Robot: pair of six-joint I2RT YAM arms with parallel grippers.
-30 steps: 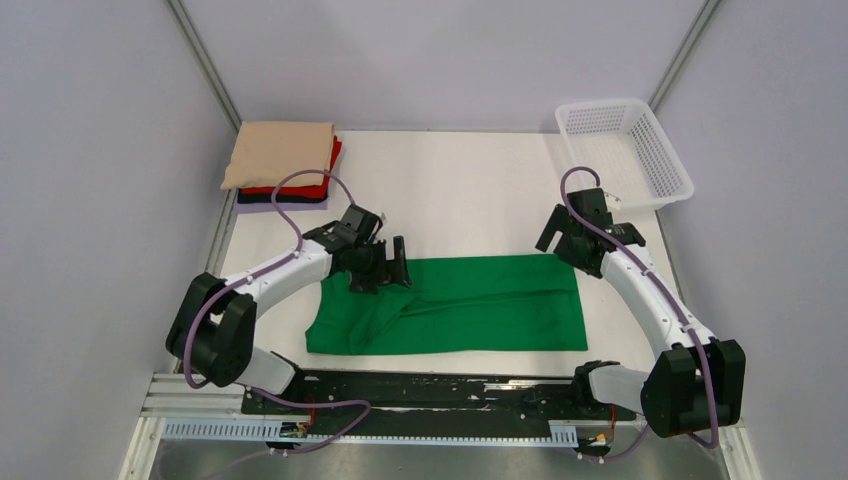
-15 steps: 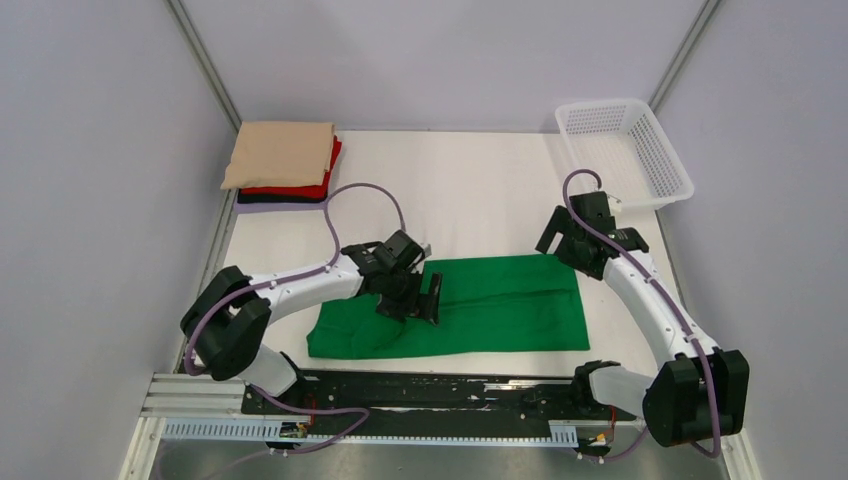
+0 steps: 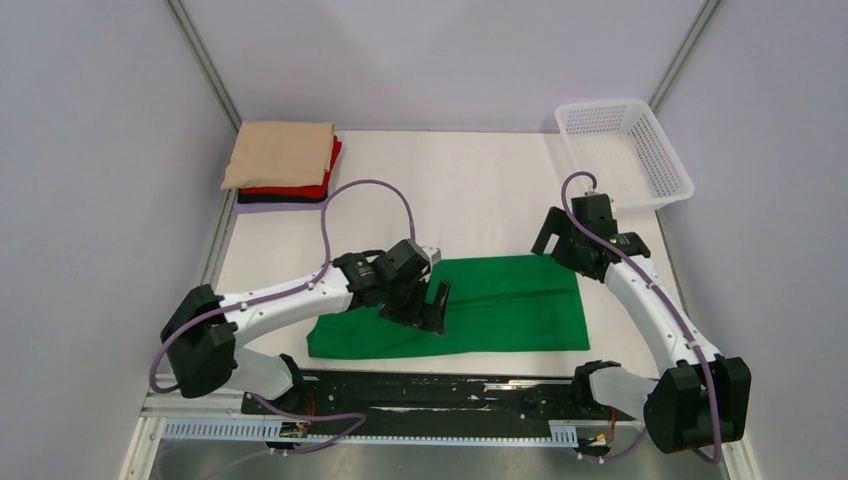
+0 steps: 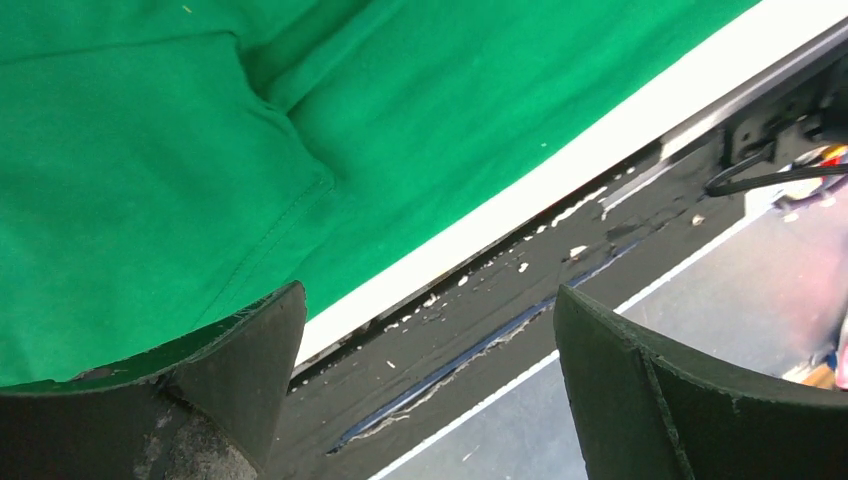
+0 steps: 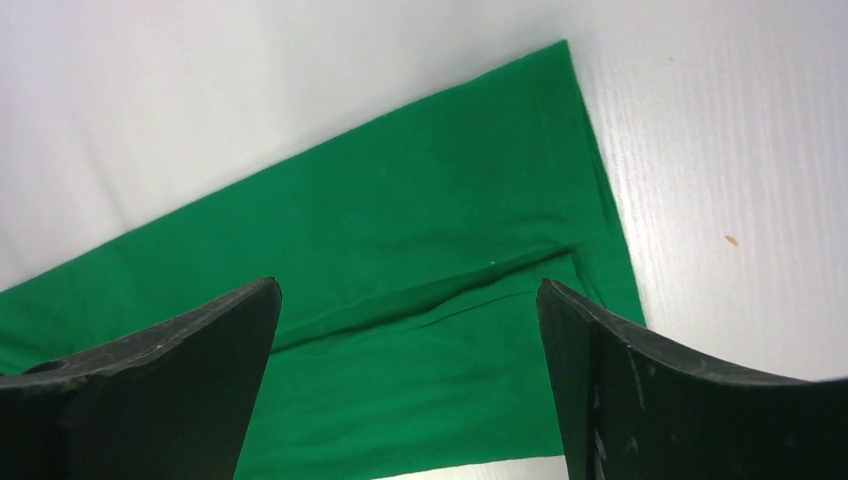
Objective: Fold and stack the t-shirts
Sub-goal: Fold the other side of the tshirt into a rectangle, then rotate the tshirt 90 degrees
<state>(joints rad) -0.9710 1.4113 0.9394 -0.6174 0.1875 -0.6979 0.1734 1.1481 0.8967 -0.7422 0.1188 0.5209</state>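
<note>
The bright green t-shirt (image 3: 500,305) lies flat in a long strip near the table's front edge, with a sleeve folded in at its left part. It also shows in the left wrist view (image 4: 200,130) and the right wrist view (image 5: 400,300). My left gripper (image 3: 432,306) is open and empty above the shirt's left-middle part, near its front hem. My right gripper (image 3: 556,238) is open and empty above the shirt's far right corner. A stack of folded shirts sits at the far left: beige (image 3: 280,153) on top, red (image 3: 300,189) and a dark one (image 3: 280,198) beneath.
A white mesh basket (image 3: 668,165) stands at the far right corner. The black rail (image 3: 430,385) runs along the front edge, seen too in the left wrist view (image 4: 520,290). Grey walls close in both sides.
My left gripper has moved right and toward the front edge, across the green shirt. The bunched sleeve at the shirt's left now lies flatter. The right gripper has barely shifted.
</note>
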